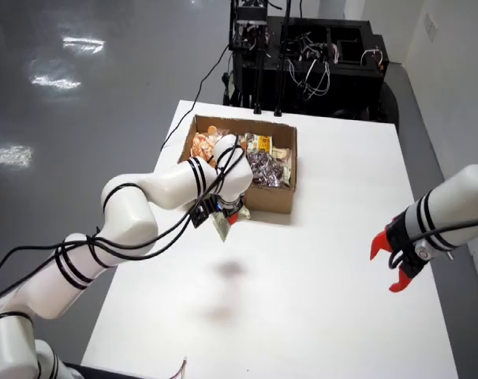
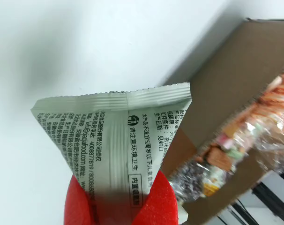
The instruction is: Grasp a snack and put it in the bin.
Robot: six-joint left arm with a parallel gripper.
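We saw the end effector (image 2: pixel 121 206) clamped on a pale green snack packet (image 2: pixel 115 140), held above the white desk (image 1: pixel 302 300) just beside the near wall of the snack-filled cardboard box (image 1: pixel 267 197).

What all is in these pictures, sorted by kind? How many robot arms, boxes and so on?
Robot arms: 2, the working arm's gripper and a second arm at the right of the overhead view
Cardboard box: 1
Snack packet held in the red fingers: 1
White table: 1
Snacks inside the box: too jumbled to count
Total: 5
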